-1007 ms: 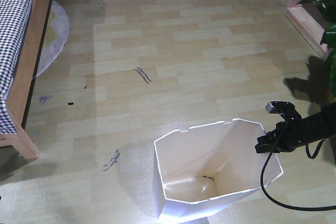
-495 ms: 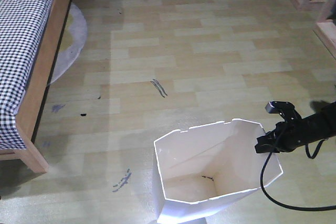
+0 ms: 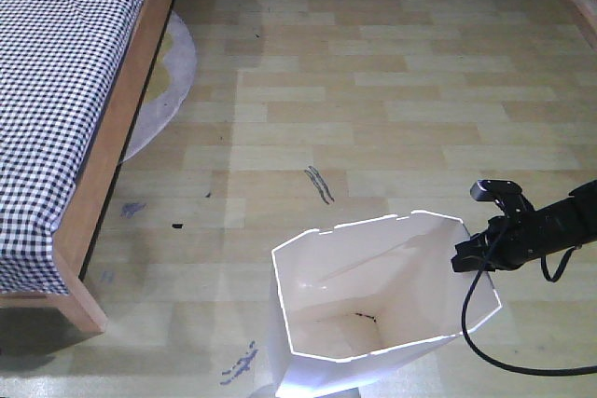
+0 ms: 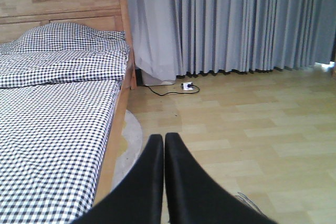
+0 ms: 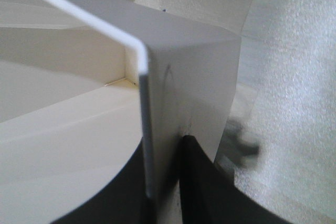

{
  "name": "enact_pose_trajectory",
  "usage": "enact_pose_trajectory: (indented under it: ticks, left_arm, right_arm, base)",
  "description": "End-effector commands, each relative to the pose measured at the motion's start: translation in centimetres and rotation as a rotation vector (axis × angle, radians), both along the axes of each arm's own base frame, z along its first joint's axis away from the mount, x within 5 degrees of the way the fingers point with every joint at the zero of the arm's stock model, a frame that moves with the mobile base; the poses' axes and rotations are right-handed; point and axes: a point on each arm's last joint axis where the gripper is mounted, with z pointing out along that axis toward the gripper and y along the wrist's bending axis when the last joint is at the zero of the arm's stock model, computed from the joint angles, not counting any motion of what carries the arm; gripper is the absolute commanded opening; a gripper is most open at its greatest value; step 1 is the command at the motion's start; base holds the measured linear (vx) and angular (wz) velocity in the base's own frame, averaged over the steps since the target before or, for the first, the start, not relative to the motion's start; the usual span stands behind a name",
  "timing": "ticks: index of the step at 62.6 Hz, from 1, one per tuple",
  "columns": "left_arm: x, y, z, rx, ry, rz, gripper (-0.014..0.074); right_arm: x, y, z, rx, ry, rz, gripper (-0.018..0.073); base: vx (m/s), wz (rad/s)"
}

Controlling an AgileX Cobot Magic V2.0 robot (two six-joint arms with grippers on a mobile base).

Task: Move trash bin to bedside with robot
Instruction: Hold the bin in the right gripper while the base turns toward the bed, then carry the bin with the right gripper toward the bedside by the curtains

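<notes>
The right gripper [image 3: 469, 256] has its jaws clamped over the thin rim of the trash bin [image 3: 373, 295], which hangs clear of the floor [image 3: 392, 118], well apart from the bedside [image 3: 119, 137]. On the left gripper [image 4: 164, 150], jaws together, empty. Danger: move it and that flimsy wall may flex and slip out, or the bin may tip.

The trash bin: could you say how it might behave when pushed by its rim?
Probably light: the trash bin looks thin-walled, nearly empty. Its rim may flex where the right gripper pinches it. Tall and tapering, it could tip.
</notes>
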Motion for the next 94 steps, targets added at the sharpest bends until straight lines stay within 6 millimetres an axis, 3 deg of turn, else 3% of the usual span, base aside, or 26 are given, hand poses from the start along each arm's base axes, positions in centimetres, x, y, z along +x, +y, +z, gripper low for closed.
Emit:
enact_pose_trajectory:
  ticks: [1, 94]
  left_arm:
    - [-0.16, -0.02, 1.51, -0.009, -0.102, -0.003, -0.0006]
    - [-0.16, -0.02, 1.51, -0.009, -0.102, -0.003, -0.0006]
  right_arm:
    - [0.80, 1.06, 3.47, 0.187, -0.041, -0.013, -0.0002]
    - [0.80, 1.06, 3.47, 0.187, -0.041, -0.013, -0.0002]
  base:
    - [0.26, 0.11]
    - [0.28, -0.02]
